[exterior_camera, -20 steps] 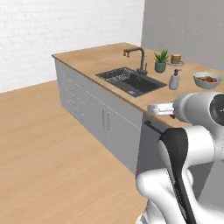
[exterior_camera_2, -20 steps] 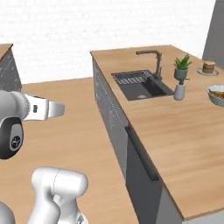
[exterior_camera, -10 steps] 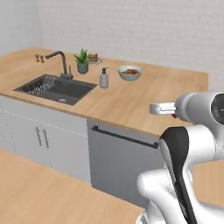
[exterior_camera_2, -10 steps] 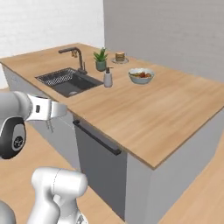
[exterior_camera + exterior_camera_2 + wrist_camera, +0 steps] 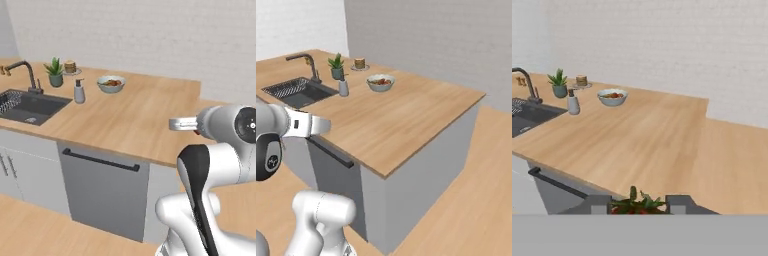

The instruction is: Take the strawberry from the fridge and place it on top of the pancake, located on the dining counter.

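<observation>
At the hand view's bottom edge, the gripper (image 5: 643, 204) fingers pinch the strawberry (image 5: 637, 206), seemingly mid-carry. Far across the counter (image 5: 652, 135), upper left, sits the pancake (image 5: 581, 81); next move likely calls for approaching it.

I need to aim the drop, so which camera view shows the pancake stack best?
The right base view: the pancake sits unobstructed on its plate beyond the plant. The left base view shows it small, right behind the plant. The hand view shows it tiny and far.
</observation>
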